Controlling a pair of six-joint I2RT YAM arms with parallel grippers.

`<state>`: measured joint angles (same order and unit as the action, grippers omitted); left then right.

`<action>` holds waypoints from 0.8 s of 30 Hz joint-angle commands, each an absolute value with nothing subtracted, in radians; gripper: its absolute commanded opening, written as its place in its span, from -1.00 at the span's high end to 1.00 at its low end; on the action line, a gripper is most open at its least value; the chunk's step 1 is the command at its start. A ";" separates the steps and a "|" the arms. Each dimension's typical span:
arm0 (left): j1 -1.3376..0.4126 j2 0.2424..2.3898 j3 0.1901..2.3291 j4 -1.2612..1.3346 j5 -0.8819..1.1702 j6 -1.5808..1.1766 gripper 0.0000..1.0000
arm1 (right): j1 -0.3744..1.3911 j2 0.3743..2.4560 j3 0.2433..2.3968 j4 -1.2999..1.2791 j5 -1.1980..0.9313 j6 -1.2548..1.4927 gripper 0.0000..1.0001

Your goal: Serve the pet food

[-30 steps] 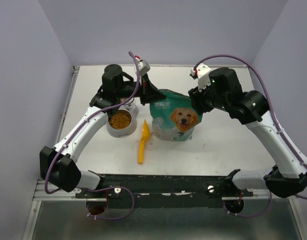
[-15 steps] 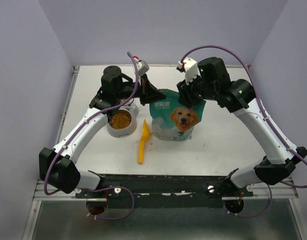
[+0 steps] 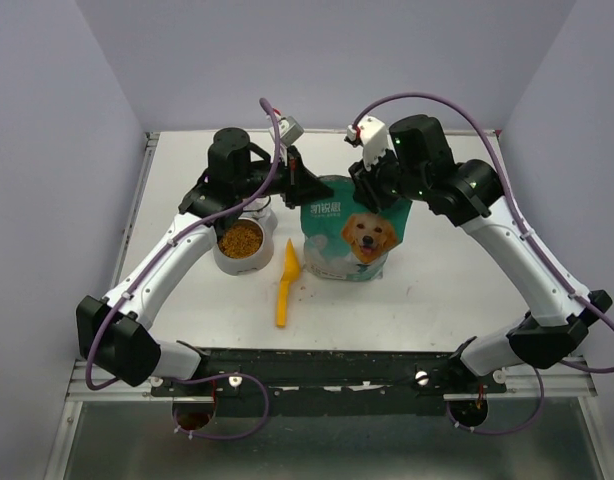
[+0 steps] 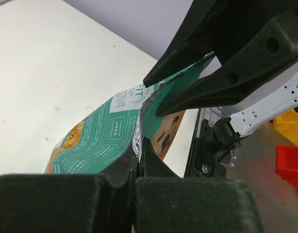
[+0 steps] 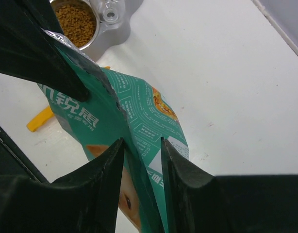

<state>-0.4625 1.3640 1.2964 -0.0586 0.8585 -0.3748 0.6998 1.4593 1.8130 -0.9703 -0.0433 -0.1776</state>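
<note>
Nearest the arm bases, a yellow scoop (image 3: 285, 285) is seen lying flat on the white table (image 3: 437, 290), its handle turned toward the near edge. A little farther back and to the left, the pet food (image 3: 240, 240) is heaped in a pale bowl (image 3: 237, 266), which is partly overhung by the left arm's wrist. To the right of the scoop, a teal-and-white bag (image 3: 352, 240) printed with a dog's face is stood upright. Its top edge is reached from both sides. The left gripper (image 3: 309, 190) is clamped on the bag's upper left corner, and in the left wrist view its fingers (image 4: 115, 170) are pressed together with the bag's edge pinched between them. The right gripper (image 3: 372, 195) is set over the upper right part of the same edge. In the right wrist view its fingertips (image 5: 117, 150) are seen standing apart, one on each side of the bag's thin wall, and whether the wall is yet pressed cannot be told. The food in the bowl is thus placed to the left of and nearer than the left gripper, close by but not touched. From the right gripper it is well apart, with the bag between, as the right wrist view shows (image 5: 76, 22).
</note>
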 commanded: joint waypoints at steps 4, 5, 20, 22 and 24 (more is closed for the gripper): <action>-0.468 1.328 1.360 -0.135 0.804 -0.405 1.00 | 0.715 1.496 1.830 -0.956 -0.060 -0.327 0.31; -0.468 1.342 1.394 -0.182 0.790 -0.396 1.00 | 0.715 1.506 1.845 -0.963 -0.048 -0.333 0.49; -0.433 1.235 1.223 0.020 0.991 -0.400 0.74 | 0.715 1.503 1.902 -1.094 -0.253 -0.367 0.99; -0.428 1.242 1.226 0.011 0.991 -0.394 0.95 | 0.715 1.490 1.885 -1.094 -0.273 -0.356 0.99; -0.428 1.252 1.230 0.002 1.003 -0.377 1.00 | 0.715 1.488 1.879 -1.097 -0.299 -0.345 0.99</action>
<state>-0.4290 1.2564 1.2339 -0.0666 0.9123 -0.3904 0.7120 1.5150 1.8957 -1.0832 -0.2100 -0.3592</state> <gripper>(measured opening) 0.043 0.011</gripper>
